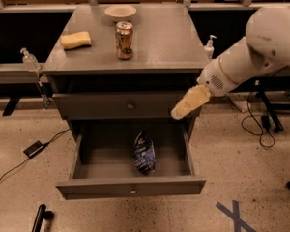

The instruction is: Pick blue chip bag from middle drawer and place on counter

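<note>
Hovering over middle drawer (pixel 101 187), pincer (pixel 180 112) well apart from blue chip bag (pixel 144 153)

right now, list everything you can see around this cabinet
crinkled dark-blue foil chip bag: one, blue with white print, on the open drawer's floor
wide grey metal middle drawer: one, grey, pulled out
dull-grey scuffed counter: one, grey, cabinet top
upper drawer: one, grey, shut
yellow sponge: one, yellow, counter left
soda can: one, brownish, counter centre
round bowl: one, pale, counter rear
clear pump bottles: two, clear, flanking the cabinet
black device with cable: one, black, floor left
blue tape cross: one, blue, floor right
robot arm: one, white, right
gripper: one, cream, before the upper drawer's right end
</note>
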Controlling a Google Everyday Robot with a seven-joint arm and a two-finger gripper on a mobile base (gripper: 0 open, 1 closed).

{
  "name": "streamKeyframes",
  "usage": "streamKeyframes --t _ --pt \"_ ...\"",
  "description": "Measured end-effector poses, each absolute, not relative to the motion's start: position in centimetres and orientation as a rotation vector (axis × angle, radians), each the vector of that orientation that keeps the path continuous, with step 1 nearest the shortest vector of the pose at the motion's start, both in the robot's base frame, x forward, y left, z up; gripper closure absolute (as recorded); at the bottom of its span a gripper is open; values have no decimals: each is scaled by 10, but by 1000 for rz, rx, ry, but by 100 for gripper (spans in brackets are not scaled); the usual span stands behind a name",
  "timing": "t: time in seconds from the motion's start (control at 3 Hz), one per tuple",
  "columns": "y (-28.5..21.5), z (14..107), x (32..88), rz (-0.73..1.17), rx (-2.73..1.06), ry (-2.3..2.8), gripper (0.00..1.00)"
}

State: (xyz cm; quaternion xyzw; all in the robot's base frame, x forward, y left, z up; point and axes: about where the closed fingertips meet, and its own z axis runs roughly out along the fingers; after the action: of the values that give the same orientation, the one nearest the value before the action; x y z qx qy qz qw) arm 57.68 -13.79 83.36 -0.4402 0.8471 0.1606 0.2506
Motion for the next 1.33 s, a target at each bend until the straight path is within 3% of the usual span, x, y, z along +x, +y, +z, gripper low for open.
streamKeyframes --t 0.33,0.67,1.33 --pt "-75 768 552 503 -1154 2299 0" --pt "-75 759 552 504 -1165 2297 0" --pt "-22 690 581 636 -1169 2241 0"
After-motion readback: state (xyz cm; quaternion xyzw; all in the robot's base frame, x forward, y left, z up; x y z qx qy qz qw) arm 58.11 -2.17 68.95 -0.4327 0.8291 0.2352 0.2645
